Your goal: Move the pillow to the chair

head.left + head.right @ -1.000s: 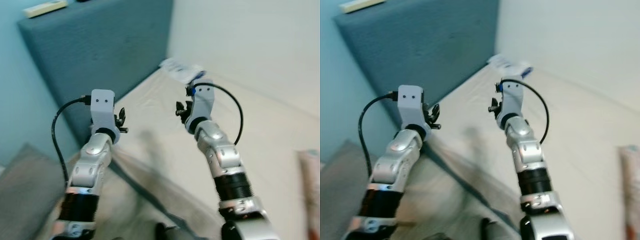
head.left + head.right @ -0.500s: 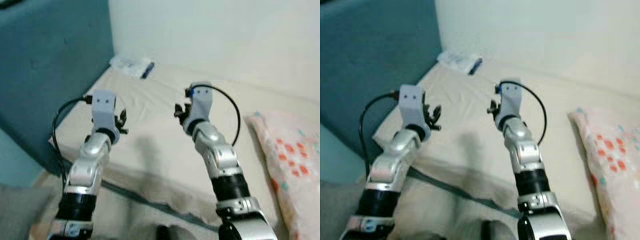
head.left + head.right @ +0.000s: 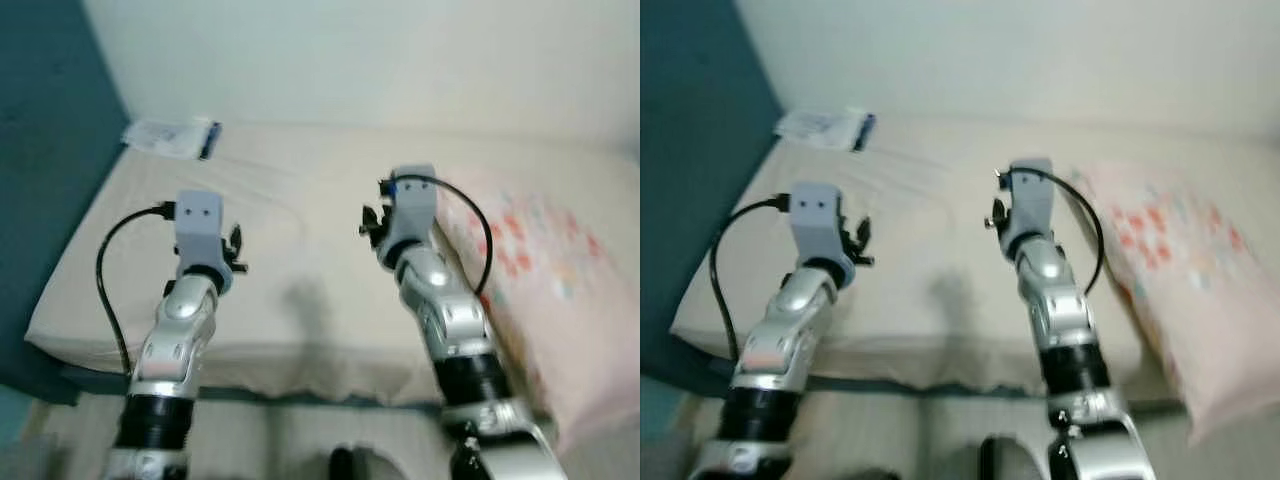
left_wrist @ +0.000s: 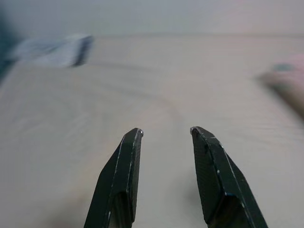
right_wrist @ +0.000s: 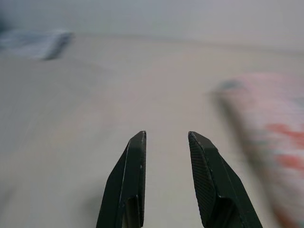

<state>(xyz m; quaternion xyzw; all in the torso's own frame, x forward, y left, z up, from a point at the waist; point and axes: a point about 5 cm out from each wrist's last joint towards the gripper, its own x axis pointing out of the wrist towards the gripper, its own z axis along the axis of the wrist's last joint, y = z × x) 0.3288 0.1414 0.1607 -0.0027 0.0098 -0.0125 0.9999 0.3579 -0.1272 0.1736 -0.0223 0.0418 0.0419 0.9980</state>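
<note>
The pillow [image 3: 530,290] lies on the bed [image 3: 290,210], just right of the right tool [image 5: 166,135]. Both it and the left tool [image 4: 164,130] hover above the sheet, fingers slightly parted and empty. The view has swung right since, bringing most of the pillow in.

pillow [image 3: 530,270] right on bed [image 3: 290,210], packet [image 3: 168,136] far-left.

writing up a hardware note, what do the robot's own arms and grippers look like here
Both arms are silver metal with rounded joints and a black ribbed band lower down. Each wrist carries a pale grey boxy camera housing, with a black cable looping from it back to the arm. The left gripper and right gripper each have two long, flat black fingers tapering to blunt tips. A small blue spot marks the right wrist housing.
</note>
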